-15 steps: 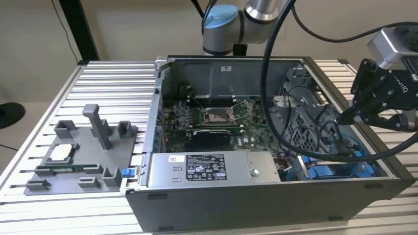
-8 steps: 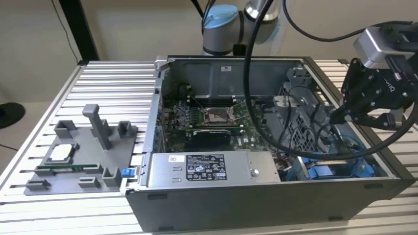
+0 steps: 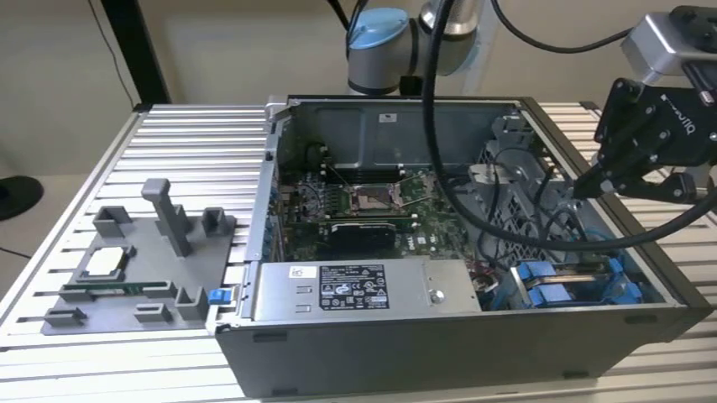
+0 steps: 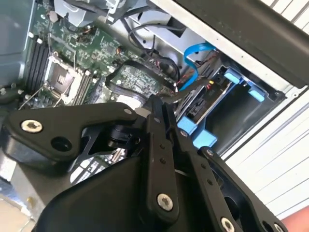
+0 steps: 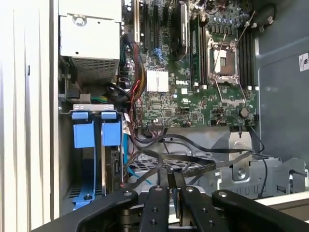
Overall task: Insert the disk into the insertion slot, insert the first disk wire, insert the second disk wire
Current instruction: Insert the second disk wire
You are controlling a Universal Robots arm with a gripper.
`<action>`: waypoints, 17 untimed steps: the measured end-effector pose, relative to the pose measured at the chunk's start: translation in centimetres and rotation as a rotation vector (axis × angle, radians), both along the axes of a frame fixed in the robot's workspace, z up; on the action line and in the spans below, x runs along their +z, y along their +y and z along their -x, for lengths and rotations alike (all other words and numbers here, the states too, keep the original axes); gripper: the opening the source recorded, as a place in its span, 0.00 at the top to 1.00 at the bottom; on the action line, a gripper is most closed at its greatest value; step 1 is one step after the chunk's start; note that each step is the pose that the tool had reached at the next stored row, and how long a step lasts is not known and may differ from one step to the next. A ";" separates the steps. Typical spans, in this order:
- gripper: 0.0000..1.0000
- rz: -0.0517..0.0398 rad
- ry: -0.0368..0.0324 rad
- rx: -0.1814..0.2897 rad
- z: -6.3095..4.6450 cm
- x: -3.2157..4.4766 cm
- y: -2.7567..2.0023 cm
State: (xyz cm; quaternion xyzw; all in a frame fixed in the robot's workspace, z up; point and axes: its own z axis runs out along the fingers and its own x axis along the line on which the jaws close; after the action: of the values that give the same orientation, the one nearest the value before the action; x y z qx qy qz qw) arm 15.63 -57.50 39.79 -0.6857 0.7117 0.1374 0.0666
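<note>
The disk (image 4: 208, 102), in its blue carrier, sits on edge inside the insertion slot (image 4: 232, 77) at the case's front corner on the exterior view's right. Both wrist views show the slot's blue tabs (image 5: 83, 134) beside the disk (image 5: 116, 164). My black gripper (image 3: 583, 186) hangs above the case's side on the exterior view's right, over the drive cage. Its fingers (image 5: 166, 181) are closed together on the end of a flat black disk wire (image 5: 198, 168). The gripper (image 4: 157, 101) holds that wire (image 4: 186, 92) a little away from the disk's rear edge.
A silver power-supply box (image 3: 358, 290) lies along the case front and the motherboard (image 3: 358, 210) covers the floor. Thick black arm cables (image 3: 471, 210) sag across the case. A blue data cable (image 4: 190, 58) loops near the slot. A grey fixture (image 3: 134, 269) stands on the slatted table.
</note>
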 end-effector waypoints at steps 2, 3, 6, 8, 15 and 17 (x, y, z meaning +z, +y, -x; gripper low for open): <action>1.00 0.0069 0.0000 0.000 0.1 0.00 -0.02; 1.00 0.0148 0.0000 0.000 0.1 0.00 -0.04; 1.00 0.0451 0.0000 0.000 0.2 -0.05 -0.10; 1.00 0.0622 0.0000 0.000 0.4 -0.09 -0.15; 1.00 0.1088 -0.0047 -0.009 0.9 -0.37 -0.30; 1.00 0.1181 -0.0118 -0.016 0.9 -0.50 -0.31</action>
State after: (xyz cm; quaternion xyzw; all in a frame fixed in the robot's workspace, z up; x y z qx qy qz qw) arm 14.70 -57.81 39.29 -0.6835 0.7236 0.0906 0.0312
